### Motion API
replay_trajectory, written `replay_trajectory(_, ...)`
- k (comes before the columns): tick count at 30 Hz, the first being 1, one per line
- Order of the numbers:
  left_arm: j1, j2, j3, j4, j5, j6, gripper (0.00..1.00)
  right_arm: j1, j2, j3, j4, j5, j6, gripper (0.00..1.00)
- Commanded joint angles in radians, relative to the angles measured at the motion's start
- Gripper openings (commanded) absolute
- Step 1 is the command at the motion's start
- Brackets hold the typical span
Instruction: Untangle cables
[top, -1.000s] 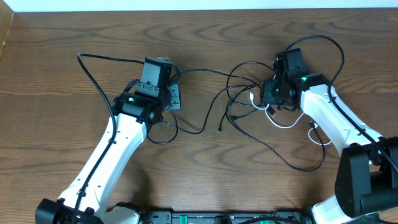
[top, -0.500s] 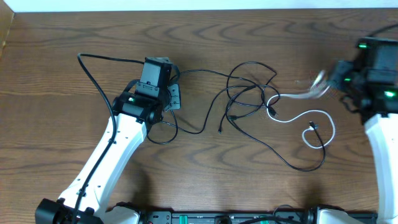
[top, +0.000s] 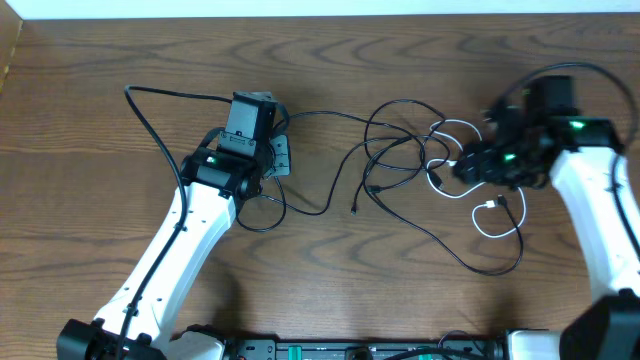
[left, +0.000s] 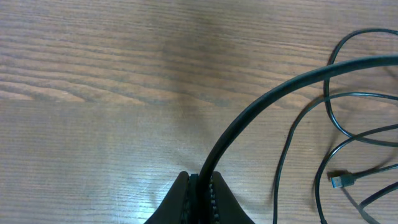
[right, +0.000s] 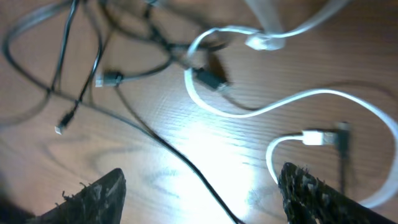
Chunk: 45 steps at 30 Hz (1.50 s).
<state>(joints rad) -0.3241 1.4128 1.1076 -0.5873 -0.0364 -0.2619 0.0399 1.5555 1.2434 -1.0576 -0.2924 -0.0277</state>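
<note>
At about 9 o'clock on the table (top: 330, 50), my left claw (left: 199, 196) is pinched tight on a black cord (left: 267, 93). The cord leaves the fingertips toward 1 o'clock and sweeps off to the right. In that wrist view the small plug (left: 339, 180) of another strand lies loose at 4 o'clock.

Just right of centre, around 2 o'clock, is the tangle (top: 405, 142): several thin black loops crossing one another, with one long strand trailing toward 5 o'clock. The white cord (right: 311, 95) weaves into the tangle's right edge and curls out in loops at 3 to 4 o'clock. My right claw (right: 199, 199) hangs over those loops with its jaws wide and nothing between them.

I judge these cords to be very light and limp. A tug on one will probably drag its neighbours along rather than lift it free. The smooth jackets may also slide through a half-hearted pinch.

The plugs are the only stiff parts, and they look likely to catch inside a loop. I would grip the white cord just behind its plug, where there is something firm to steer back through the crossings. The left claw's grip can serve as the anchor.
</note>
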Motion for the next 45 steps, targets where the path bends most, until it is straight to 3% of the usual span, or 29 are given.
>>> replay_trajectory(1, -0.002, 0.007, 0.009, -0.003, -0.016, 0.006, 0.07, 0.07, 0.055, -0.02, 0.011, 0.066, -0.102, 0.76)
replay_trajectory(5, -0.002, 0.007, 0.009, -0.003, -0.016, 0.006, 0.07, 0.129, 0.11, -0.036, 0.078, 0.182, -0.102, 0.73)
replay_trajectory(11, -0.002, 0.007, 0.009, -0.003, -0.016, 0.006, 0.08, 0.184, 0.17, -0.083, 0.185, 0.19, -0.102, 0.68)
replay_trajectory(23, -0.002, 0.007, 0.009, -0.003, -0.016, 0.006, 0.08, 0.216, 0.186, -0.238, 0.441, 0.347, -0.038, 0.5)
replay_trajectory(26, -0.002, 0.007, 0.009, -0.003, -0.016, 0.006, 0.08, 0.216, 0.186, -0.261, 0.483, 0.353, 0.002, 0.41)
replay_trajectory(29, -0.002, 0.007, 0.009, -0.003, -0.016, 0.006, 0.07, 0.217, 0.186, -0.272, 0.493, 0.353, 0.036, 0.23)
replay_trajectory(33, -0.002, 0.007, 0.009, -0.003, -0.016, 0.006, 0.08, 0.217, 0.186, -0.278, 0.488, 0.344, 0.042, 0.2)
replay_trajectory(38, -0.002, 0.007, 0.009, -0.003, -0.016, 0.006, 0.07, 0.217, 0.186, -0.283, 0.488, 0.335, 0.052, 0.02)
replay_trajectory(45, -0.002, 0.007, 0.009, -0.003, -0.016, 0.006, 0.07, 0.216, 0.089, -0.261, 0.431, 0.282, 0.087, 0.01)
